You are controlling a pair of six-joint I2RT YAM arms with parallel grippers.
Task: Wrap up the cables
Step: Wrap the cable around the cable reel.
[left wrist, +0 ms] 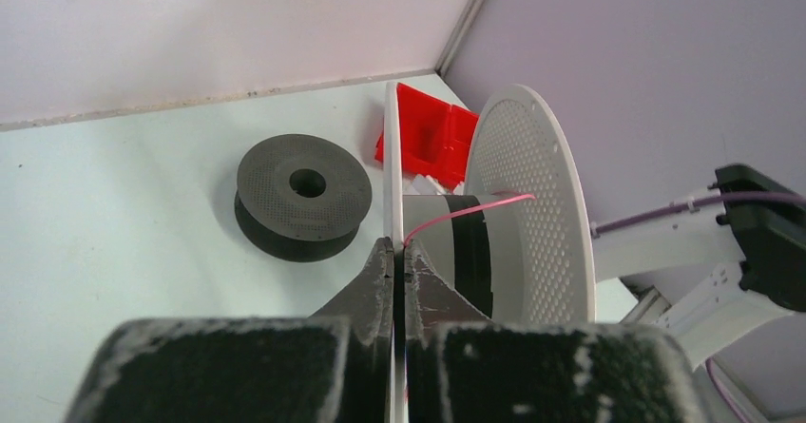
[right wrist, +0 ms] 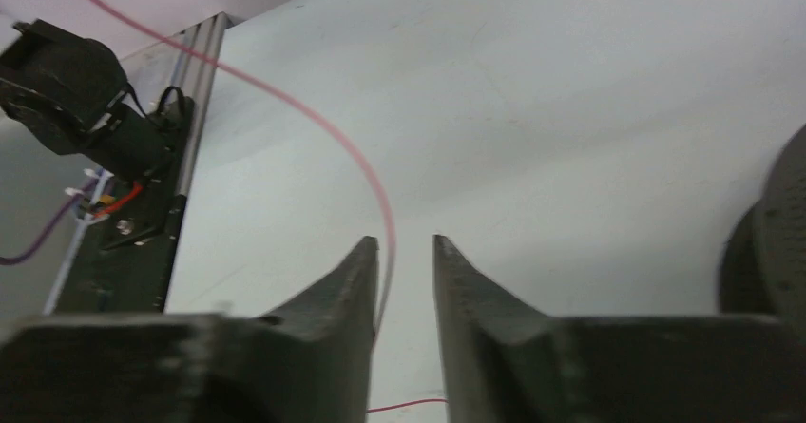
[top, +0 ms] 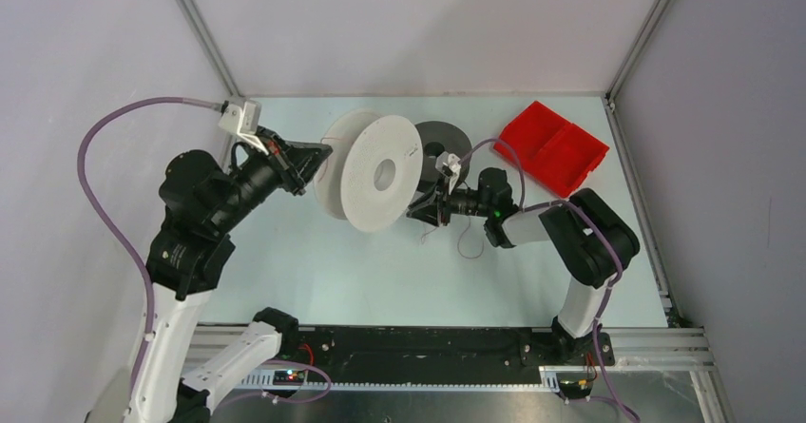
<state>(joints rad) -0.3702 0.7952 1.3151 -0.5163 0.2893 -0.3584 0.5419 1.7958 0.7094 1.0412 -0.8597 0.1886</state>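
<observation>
A white spool [top: 380,171] hangs in the air above the table. My left gripper [left wrist: 399,249] is shut on the thin rim of its left flange [left wrist: 393,157]. A thin pink cable [left wrist: 466,211] runs from that grip across the spool's core. The dark grey spool [left wrist: 302,195] lies flat behind it; in the top view it [top: 447,138] is partly hidden by the white one. My right gripper [right wrist: 406,242] hovers low over the table right of the white spool. Its jaws are open, and a pink cable [right wrist: 366,171] passes between them along the left finger [right wrist: 356,276], unclamped.
A red bin [top: 553,147] sits at the back right corner. The aluminium frame rail [right wrist: 190,109] runs along the near table edge. Purple arm hoses [top: 105,204] loop on the left. Enclosure walls close in on three sides.
</observation>
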